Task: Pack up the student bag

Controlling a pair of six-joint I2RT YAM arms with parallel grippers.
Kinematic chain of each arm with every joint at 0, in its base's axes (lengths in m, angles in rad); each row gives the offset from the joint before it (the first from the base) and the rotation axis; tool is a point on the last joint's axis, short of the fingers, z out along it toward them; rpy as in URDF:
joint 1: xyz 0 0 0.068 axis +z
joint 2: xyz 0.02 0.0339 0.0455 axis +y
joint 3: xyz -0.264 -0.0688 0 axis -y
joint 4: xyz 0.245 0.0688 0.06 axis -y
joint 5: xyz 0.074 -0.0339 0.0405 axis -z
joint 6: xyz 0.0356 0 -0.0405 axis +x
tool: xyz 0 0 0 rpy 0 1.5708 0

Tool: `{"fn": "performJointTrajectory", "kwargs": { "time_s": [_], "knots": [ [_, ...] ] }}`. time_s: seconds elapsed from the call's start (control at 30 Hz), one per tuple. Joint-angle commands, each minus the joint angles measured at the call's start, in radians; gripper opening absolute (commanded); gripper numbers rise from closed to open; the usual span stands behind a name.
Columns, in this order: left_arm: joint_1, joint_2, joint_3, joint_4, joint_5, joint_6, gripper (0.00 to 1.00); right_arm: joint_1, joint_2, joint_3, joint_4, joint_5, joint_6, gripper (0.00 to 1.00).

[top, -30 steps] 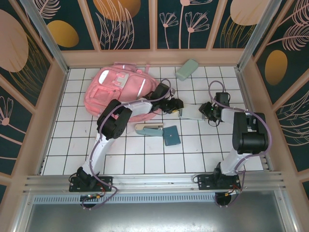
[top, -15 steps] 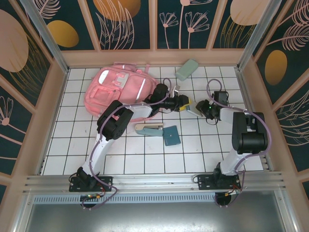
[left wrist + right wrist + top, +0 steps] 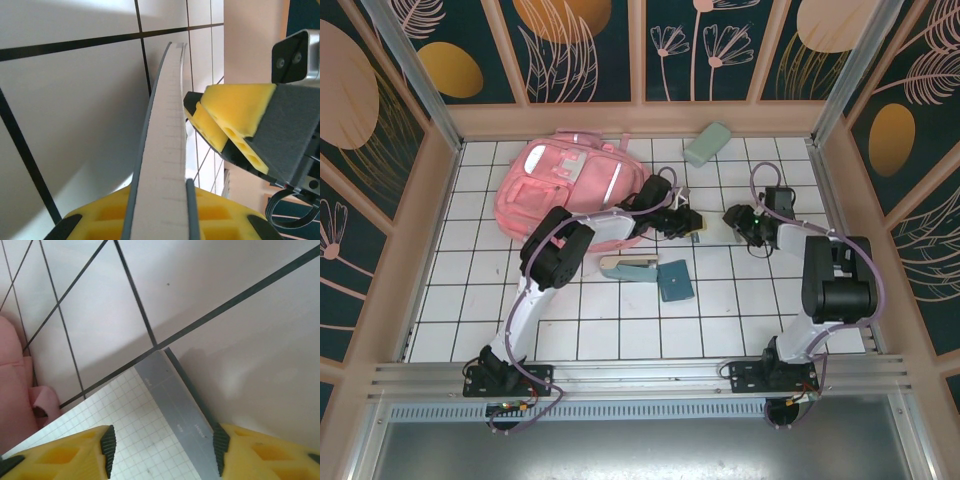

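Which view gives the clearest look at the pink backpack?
Top external: most of the pink backpack lies in plain sight from above, front pockets facing up. The right wrist view catches a sliver of its pink fabric at the left edge.

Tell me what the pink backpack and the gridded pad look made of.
Backpack: soft matte pink fabric, possibly nylon; it sags and creases.
Gridded pad: matte paper printed with fine squares; grey edge strip, perhaps card or tape.
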Motion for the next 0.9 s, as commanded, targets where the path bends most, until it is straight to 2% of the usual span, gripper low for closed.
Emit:
{"fn": "performJointTrajectory", "kwargs": {
  "time_s": [0.0,0.2,0.37,0.5,0.6,0.7,0.8,0.87],
  "knots": [
    [0.017,-0.095,0.036,-0.004,0.042,0.058,0.05,-0.034,-0.071,-0.005,-0.040,-0.074,-0.016,0.63],
    [0.052,-0.148,0.021,0.043,0.162,0.052,0.00,-0.113,-0.130,-0.032,0.023,-0.313,-0.023,0.72],
    [0.071,-0.181,-0.014,0.136,0.229,-0.003,0.00,-0.137,-0.112,-0.053,0.143,-0.528,0.020,0.73],
    [0.074,-0.184,-0.011,0.144,0.253,-0.006,0.00,-0.137,-0.104,-0.074,0.260,-0.624,0.087,0.72],
    [0.076,-0.186,-0.015,0.149,0.258,-0.011,0.00,-0.139,-0.098,-0.082,0.309,-0.660,0.117,0.61],
    [0.076,-0.187,-0.016,0.149,0.255,-0.012,0.01,-0.138,-0.093,-0.087,0.352,-0.681,0.147,0.35],
    [0.079,-0.191,-0.008,0.104,0.233,0.017,0.08,-0.143,-0.099,-0.088,0.342,-0.667,0.145,0.02],
    [0.086,-0.200,0.000,0.045,0.206,0.057,0.17,-0.148,-0.106,-0.090,0.332,-0.654,0.142,0.00]
  ]
}}
